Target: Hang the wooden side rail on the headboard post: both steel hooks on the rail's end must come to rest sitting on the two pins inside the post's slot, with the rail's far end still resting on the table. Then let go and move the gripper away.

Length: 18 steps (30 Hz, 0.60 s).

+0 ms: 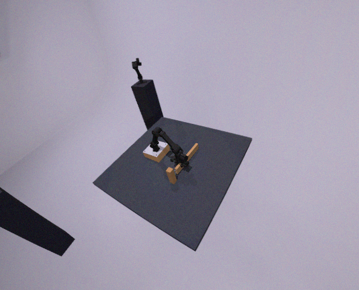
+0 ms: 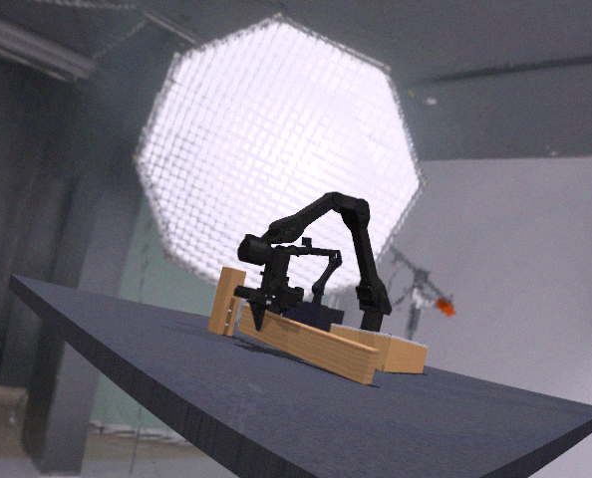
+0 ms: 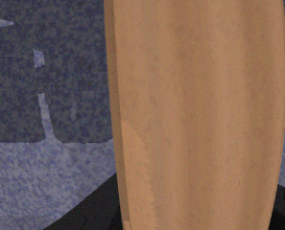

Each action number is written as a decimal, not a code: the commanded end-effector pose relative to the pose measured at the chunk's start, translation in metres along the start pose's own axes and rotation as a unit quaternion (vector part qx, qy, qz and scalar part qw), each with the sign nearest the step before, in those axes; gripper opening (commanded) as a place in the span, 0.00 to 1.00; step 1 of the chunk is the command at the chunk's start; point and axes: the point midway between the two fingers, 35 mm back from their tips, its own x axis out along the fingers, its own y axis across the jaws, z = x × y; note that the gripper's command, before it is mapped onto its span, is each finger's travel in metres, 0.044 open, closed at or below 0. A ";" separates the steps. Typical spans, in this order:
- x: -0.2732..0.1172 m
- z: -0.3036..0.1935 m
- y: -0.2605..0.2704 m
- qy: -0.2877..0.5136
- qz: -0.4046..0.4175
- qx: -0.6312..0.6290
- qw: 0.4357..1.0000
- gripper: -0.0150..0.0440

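The wooden side rail (image 1: 192, 151) (image 2: 327, 347) (image 3: 200, 115) stands on edge. Its far end rests on the table (image 1: 142, 199) (image 2: 286, 401), and its end toward the post is raised a little, with a shadow below. My gripper (image 1: 182, 164) (image 2: 263, 317) is shut on the rail near that raised end, one finger on each side. The upright headboard post (image 1: 171, 175) (image 2: 221, 303) stands close in front of this end, with a narrow gap in the exterior view. Small pale pins show in its slot. The hooks are too small or hidden to tell whether they touch the pins.
My arm's base stands on a wooden block with a white top (image 1: 155, 153) beside the rail. A dark pedestal (image 1: 148, 103) with another arm (image 1: 137, 64) (image 2: 332, 262) stands beyond the table edge. A second dark pedestal (image 1: 26, 221) is at lower left in the top view.
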 end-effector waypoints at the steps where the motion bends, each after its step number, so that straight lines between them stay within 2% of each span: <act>1: -0.009 -0.001 -0.005 0.000 -0.013 0.000 1.000 0.25; 18: -0.009 -0.002 -0.006 0.000 -0.013 0.000 1.000 0.25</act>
